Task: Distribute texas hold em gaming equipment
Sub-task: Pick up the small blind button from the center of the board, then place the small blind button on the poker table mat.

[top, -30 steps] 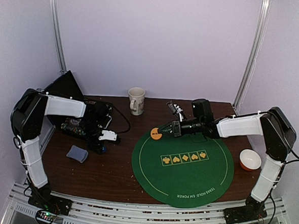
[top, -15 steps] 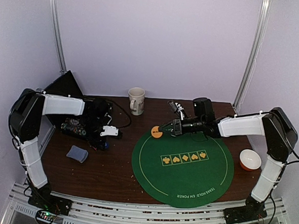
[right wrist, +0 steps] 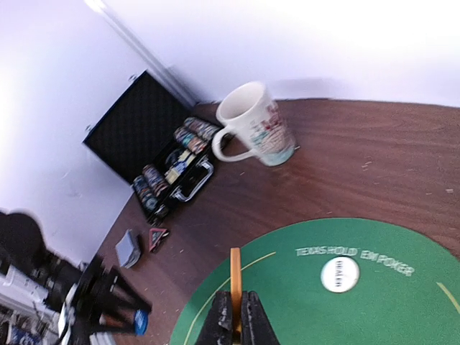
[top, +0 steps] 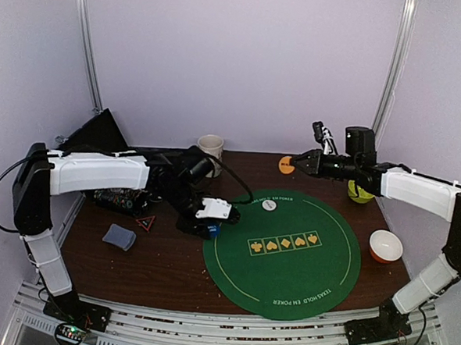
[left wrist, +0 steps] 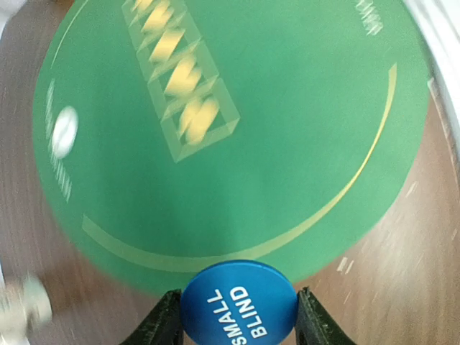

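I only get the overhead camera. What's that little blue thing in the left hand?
Observer: On the left wrist camera, the left hand pinches a blue disc printed SMALL BLIND.
Visitor: And the orange speck on the other arm?
Observer: The right wrist camera shows the right hand clamping an orange disc on edge, thin rim towards the lens.
Visitor: Anything stored at the back left?
Observer: Rows of striped chip stacks sit in an open black case.
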Motion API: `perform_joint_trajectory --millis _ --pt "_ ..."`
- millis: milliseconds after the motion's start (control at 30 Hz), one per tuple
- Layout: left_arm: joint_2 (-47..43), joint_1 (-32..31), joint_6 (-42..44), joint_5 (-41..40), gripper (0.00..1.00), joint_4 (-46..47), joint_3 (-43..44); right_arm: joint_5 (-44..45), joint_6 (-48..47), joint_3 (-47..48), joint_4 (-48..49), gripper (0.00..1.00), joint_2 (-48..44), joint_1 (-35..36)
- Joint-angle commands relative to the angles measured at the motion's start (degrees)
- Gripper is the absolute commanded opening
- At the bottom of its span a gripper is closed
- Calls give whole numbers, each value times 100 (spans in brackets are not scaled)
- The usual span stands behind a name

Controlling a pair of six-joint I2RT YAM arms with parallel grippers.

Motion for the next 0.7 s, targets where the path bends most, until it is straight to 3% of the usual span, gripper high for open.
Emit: perform_joint_trajectory --millis 0,200,400,467,533,667 --pt "516 -852 -255 327 39 959 375 1103 -254 -116 -1007 0 -735 -317" --pt "1843 -1439 -538 450 39 1479 1476 1440 -435 -318 -1566 0 -1208 -385" --pt "2551 -1767 -465 638 46 1606 1875 1489 -505 -392 -1824 0 -1374 -392" --pt "2569 -1771 -610 713 56 1772 1878 1458 -502 -385 -1836 0 -1368 -392" --pt "2480 -1770 -681 771 74 1944 1837 1392 -481 -356 -1827 0 -1322 -392" --pt "1938 -1743 -1173 480 88 2617 1513 1460 -506 -182 -2034 0 -1097 -377"
